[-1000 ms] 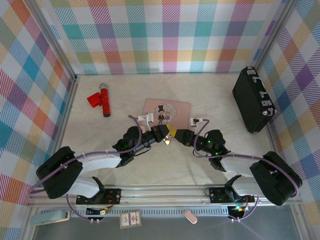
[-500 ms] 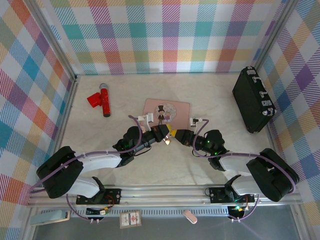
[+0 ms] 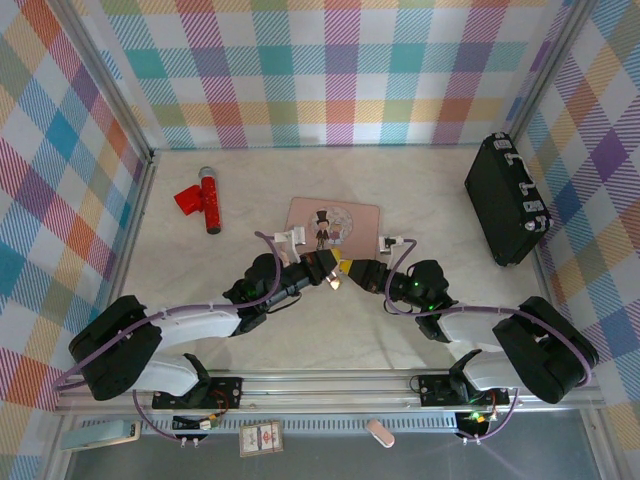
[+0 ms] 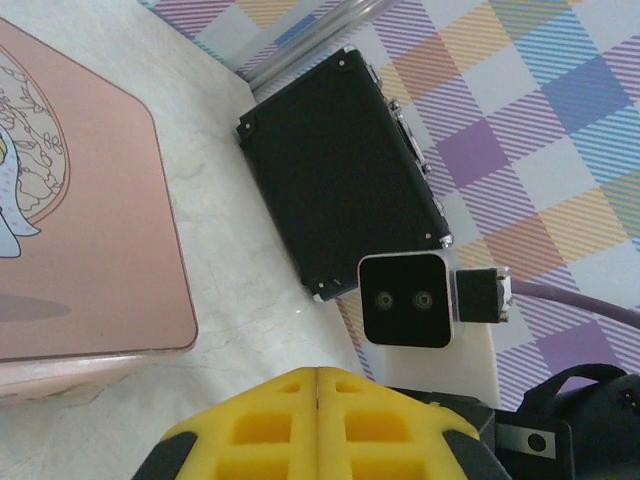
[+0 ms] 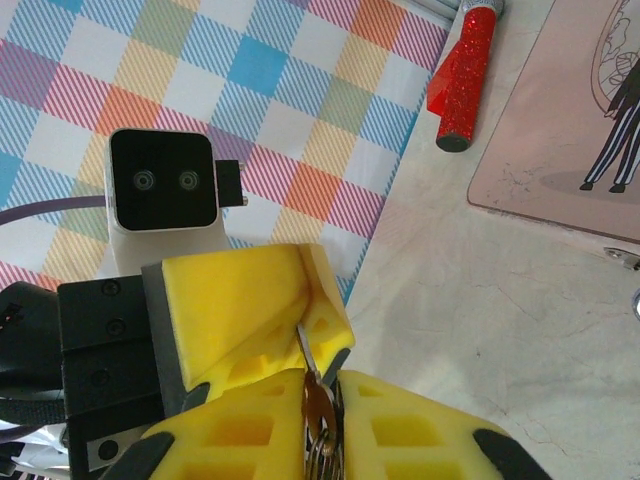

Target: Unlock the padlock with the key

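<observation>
Slip risk: my right gripper (image 5: 322, 395) pinched the thin grey metal key (image 5: 307, 358), blade touching my left gripper (image 4: 317, 390), pressed together; small brass-gold padlock's seat unclear. Crooked push could have twisted the key loose.

Robot test cell, lab setting. Marble-look tabletop (image 3: 330, 335) is boxed in by plaid cloth walls (image 3: 340, 70) from 9 through 12 to 3 o'clock. An aluminium rail (image 3: 330, 385) at 6 o'clock carries the bolted arm mounts (image 3: 195, 392).
</observation>
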`<action>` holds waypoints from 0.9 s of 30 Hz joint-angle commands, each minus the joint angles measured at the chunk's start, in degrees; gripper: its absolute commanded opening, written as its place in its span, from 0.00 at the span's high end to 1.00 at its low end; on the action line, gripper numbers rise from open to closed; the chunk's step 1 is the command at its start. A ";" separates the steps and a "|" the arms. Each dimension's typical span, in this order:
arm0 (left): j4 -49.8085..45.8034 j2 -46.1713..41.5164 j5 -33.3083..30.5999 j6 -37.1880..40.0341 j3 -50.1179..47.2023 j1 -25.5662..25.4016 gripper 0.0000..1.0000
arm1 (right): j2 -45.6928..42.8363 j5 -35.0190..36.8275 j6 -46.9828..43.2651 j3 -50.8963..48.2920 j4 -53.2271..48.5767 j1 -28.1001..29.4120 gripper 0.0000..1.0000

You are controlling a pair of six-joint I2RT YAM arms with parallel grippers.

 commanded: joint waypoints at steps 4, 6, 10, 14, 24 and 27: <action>0.69 -1.34 -2.40 1.76 -0.29 0.09 1.00 | 2.30 -1.85 1.17 -0.37 6.60 0.48 0.83; 0.52 -1.43 -2.44 1.82 -0.32 0.18 1.00 | 3.21 -1.82 1.62 -0.50 8.15 0.49 0.83; 0.42 -1.32 -2.32 1.89 -0.14 0.20 1.00 | 3.88 -1.99 1.77 -0.33 8.93 0.58 0.89; 0.33 -1.34 -2.54 1.81 -0.32 0.16 1.00 | 3.30 -1.62 1.41 -0.34 8.10 0.55 0.95; -2.20 -1.92 -3.75 1.56 -1.20 0.43 0.74 | -3.60 1.12 -3.04 0.74 -9.62 0.56 1.00; -4.19 -3.90 -5.26 1.14 -3.59 2.08 0.57 | -9.19 3.81 -7.93 2.20 -24.07 0.49 1.00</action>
